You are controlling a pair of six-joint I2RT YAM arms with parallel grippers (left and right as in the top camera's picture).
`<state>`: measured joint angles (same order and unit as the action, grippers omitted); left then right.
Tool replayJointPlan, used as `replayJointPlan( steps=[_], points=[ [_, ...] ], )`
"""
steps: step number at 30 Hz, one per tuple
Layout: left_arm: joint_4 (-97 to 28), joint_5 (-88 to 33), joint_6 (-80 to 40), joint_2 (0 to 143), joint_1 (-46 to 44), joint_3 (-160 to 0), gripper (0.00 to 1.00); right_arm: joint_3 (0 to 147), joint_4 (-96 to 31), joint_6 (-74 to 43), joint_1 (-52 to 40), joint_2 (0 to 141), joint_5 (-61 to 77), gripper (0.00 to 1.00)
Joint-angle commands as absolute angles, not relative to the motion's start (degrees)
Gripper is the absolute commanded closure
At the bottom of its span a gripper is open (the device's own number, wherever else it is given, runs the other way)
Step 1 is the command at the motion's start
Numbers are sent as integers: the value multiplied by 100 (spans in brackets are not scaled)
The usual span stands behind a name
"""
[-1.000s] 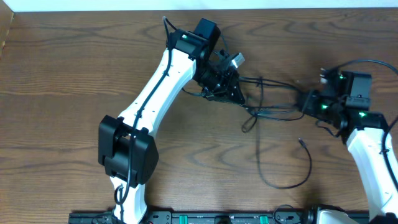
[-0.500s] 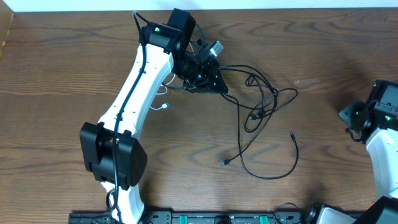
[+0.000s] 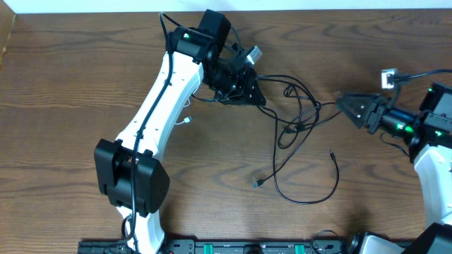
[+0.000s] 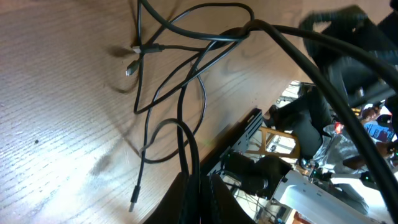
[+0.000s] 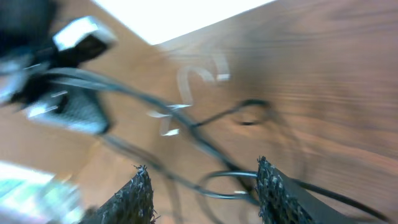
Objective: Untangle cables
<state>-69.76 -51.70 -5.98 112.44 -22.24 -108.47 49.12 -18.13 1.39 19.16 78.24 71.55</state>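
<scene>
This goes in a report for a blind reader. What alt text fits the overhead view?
The left gripper, shut, grips black cables whose loops sprawl rightward across a wooden table. The right gripper, open, points at the tangle from the right, apart from it.

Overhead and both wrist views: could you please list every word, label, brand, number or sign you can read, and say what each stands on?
No text can be read in any view.
Small white block on the left arm's wrist: no legible marking.
Small white square by the right arm: too small to read.
Pale curl on the brown wooden table: blurred, seemingly a cord, not a number.
Thin black cables: no print visible.
</scene>
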Motion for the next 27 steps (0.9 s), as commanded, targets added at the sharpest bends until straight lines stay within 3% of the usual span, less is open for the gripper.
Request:
replayJointPlan(
  steps=[1,5,10,16,21,27],
  points=[
    [-6934,-5227,-690,11120,-2305,-10995,92,4901,-1789,370,1439,7811,8134,49],
    [-6910,-5376,-786,11120,-2427,-10995,92,4901,-1594,8,613,7811,7231,44],
    [-6901,-6211,-781,11115,-2469,-10995,92,4901,-1402,-1253,-314,7813,4344,42],
    [-6912,-7456,-751,10949,-2469,-10995,92,4901,-1365,-2263,-775,7852,1514,37],
    [-6799,-7585,-687,10453,-2438,-10997,92,4901,-1944,-2934,-644,7887,301,37],
    [-6165,-7006,-567,9531,-2202,-10997,92,4901,-2322,-2954,-322,7887,141,36]
  ],
)
